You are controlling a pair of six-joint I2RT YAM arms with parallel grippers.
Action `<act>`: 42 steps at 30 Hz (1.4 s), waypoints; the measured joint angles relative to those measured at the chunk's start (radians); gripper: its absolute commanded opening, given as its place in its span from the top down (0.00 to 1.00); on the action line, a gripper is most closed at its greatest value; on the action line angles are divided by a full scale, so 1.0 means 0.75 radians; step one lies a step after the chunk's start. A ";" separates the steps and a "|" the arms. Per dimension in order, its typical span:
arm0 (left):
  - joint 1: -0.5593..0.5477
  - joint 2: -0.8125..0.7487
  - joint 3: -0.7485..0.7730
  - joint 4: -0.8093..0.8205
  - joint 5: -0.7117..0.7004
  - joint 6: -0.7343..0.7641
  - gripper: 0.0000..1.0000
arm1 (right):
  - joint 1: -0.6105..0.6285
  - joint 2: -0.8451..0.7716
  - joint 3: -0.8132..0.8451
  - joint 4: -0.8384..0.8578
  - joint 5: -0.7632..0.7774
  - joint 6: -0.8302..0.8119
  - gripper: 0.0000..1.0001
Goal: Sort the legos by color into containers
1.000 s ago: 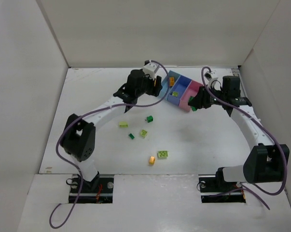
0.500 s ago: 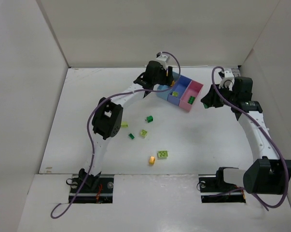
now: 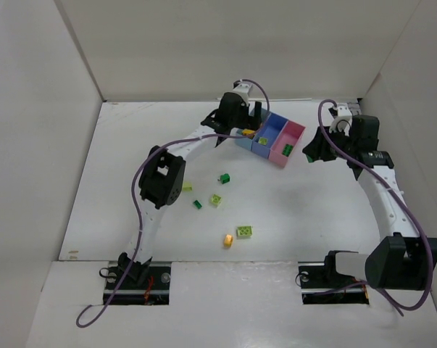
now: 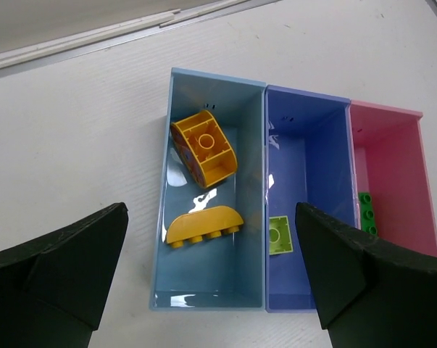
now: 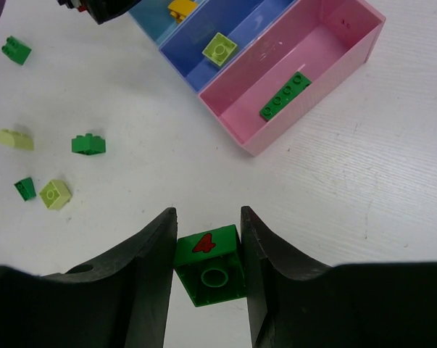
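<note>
Toward 12 o'clock on the white table (image 3: 117,145), bins: three small open-top plastic bins sat joined in a row, a light blue bin (image 4: 204,283), a darker blue bin (image 4: 305,174) and a pink bin (image 4: 388,159).
Light blue bin: held two pieces, a chunky yellow-orange brick (image 4: 204,148) tilted with its hollow underside showing, and a curved yellow-orange brick (image 4: 204,226) just at 6 o'clock of it in the left wrist view.
Darker blue bin: one pale lime square brick (image 4: 280,235), lying flat.
Pink bin: a long dark green plate (image 5: 284,96) lay on the floor.
Left gripper (image 4: 211,214): hung right over the light blue bin, fingers spread wide, nothing between them.
Right gripper (image 5: 207,235): sat near the pink bin at about 3 o'clock of it, fingers clamped on a dark green brick with a red mark (image 5: 211,272).
Loose bricks: scattered around 6 to 7 o'clock of the bins, well apart from them: a pale lime wedge (image 3: 185,186), a dark green block (image 3: 224,178), a tiny dark green bit (image 3: 197,204) and a lime square (image 3: 215,199).
Nearer the bases: an orange brick (image 3: 228,240) just beside a lime green brick (image 3: 244,232).
</note>
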 measured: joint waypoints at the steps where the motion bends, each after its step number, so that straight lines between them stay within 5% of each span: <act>1: 0.000 -0.003 0.000 -0.007 0.003 0.002 0.00 | 0.000 0.002 0.000 0.002 0.003 0.000 0.97; 5: 0.001 -0.122 -0.122 -0.021 0.026 0.013 0.00 | 0.000 0.019 0.000 0.020 0.028 -0.003 0.97; 11: 0.032 -0.636 -0.508 -0.018 0.033 0.043 0.00 | 0.055 0.118 0.030 0.052 0.183 -0.007 0.95; 17: 0.262 -1.066 -0.709 0.024 0.080 0.024 0.00 | 0.179 0.326 0.120 0.195 0.286 -0.033 0.95; 23: 0.355 -1.106 -0.840 -0.069 0.056 0.018 0.00 | 0.266 0.522 0.279 0.285 0.368 -0.084 0.94; 31: 0.355 -1.093 -0.838 -0.316 0.023 0.069 0.00 | 0.335 0.592 0.336 0.344 0.466 -0.110 0.92; 42: 0.526 -1.052 -0.805 -0.382 0.078 0.108 0.00 | 0.369 0.760 0.477 0.362 0.490 -0.113 0.88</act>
